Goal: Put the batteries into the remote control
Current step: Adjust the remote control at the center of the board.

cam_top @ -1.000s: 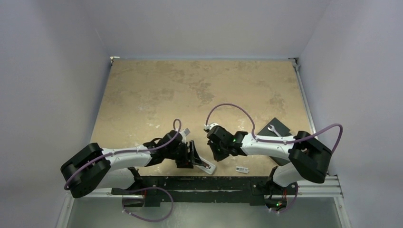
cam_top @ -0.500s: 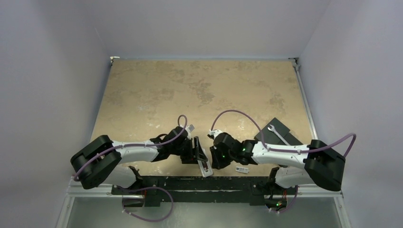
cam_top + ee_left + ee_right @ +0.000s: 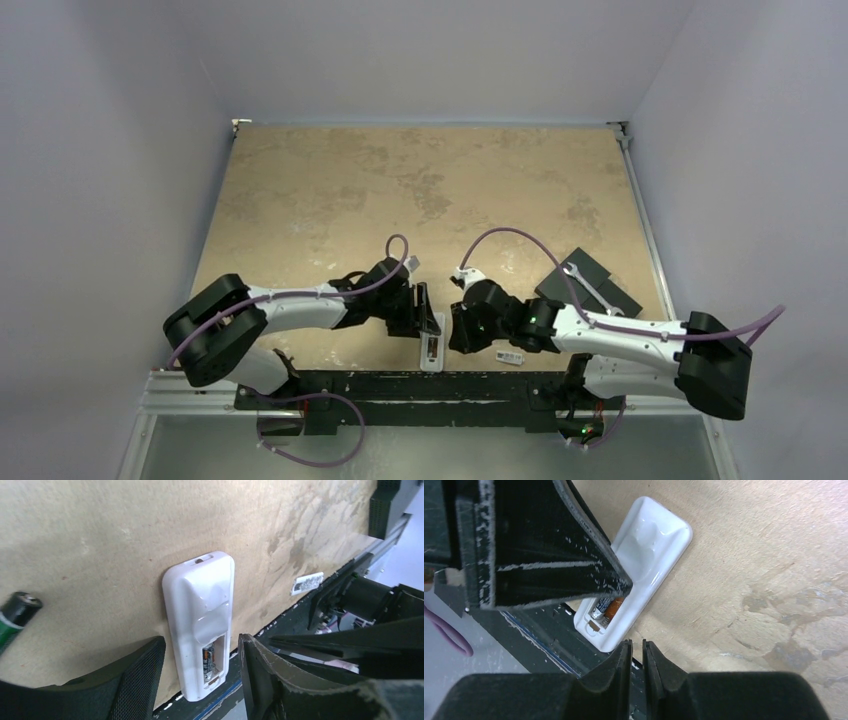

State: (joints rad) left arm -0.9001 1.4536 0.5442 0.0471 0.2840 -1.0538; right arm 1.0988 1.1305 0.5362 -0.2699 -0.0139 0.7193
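The white remote control [image 3: 200, 605] lies back up at the table's near edge, also seen in the top view [image 3: 432, 351] and the right wrist view [image 3: 646, 550]. Its compartment is open, with one battery [image 3: 208, 661] inside, also visible in the right wrist view [image 3: 607, 607]. A second dark battery [image 3: 16, 614] lies on the table to the left. My left gripper [image 3: 200, 640] is open, its fingers on either side of the remote's compartment end without touching it. My right gripper [image 3: 637, 646] is shut and empty, just off that same end.
The small white cover piece [image 3: 511, 356] lies on the table right of the remote and also shows in the left wrist view [image 3: 307, 583]. A dark plate with a wrench [image 3: 588, 280] sits at the right. A black rail [image 3: 420, 385] runs along the near edge.
The left gripper has moved slightly right over the remote. The remote has turned from slanted to square with the table's edge. The right arm has moved slightly towards the near edge.
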